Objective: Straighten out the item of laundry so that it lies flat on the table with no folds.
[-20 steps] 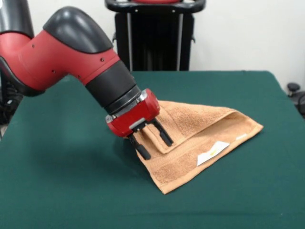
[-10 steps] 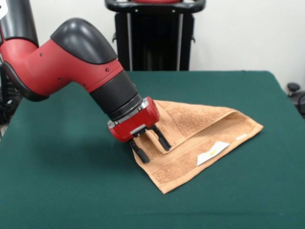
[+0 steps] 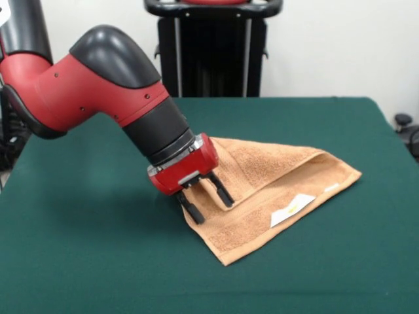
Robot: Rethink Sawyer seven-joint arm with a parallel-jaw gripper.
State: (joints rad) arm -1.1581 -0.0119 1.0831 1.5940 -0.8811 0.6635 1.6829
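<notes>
The orange-brown terry towel lies on the dark green table, right of the middle, folded over on itself into a rough triangle. A raised fold runs across its middle, and its white label faces up near the front edge. My gripper comes in from the upper left, tilted down. It is open, and its two black fingers straddle the towel's left edge: one fingertip is at the outer edge, the other rests on the folded layer. Nothing is clamped between them.
The robot's black pedestal stands behind the table's far edge. The red and black arm fills the upper left. A dark object shows beyond the table's right edge.
Over the last second the arm shifted slightly down, and the gripper slid a little left along the towel's edge. In the last half second nothing moved. The towel keeps its shape.
</notes>
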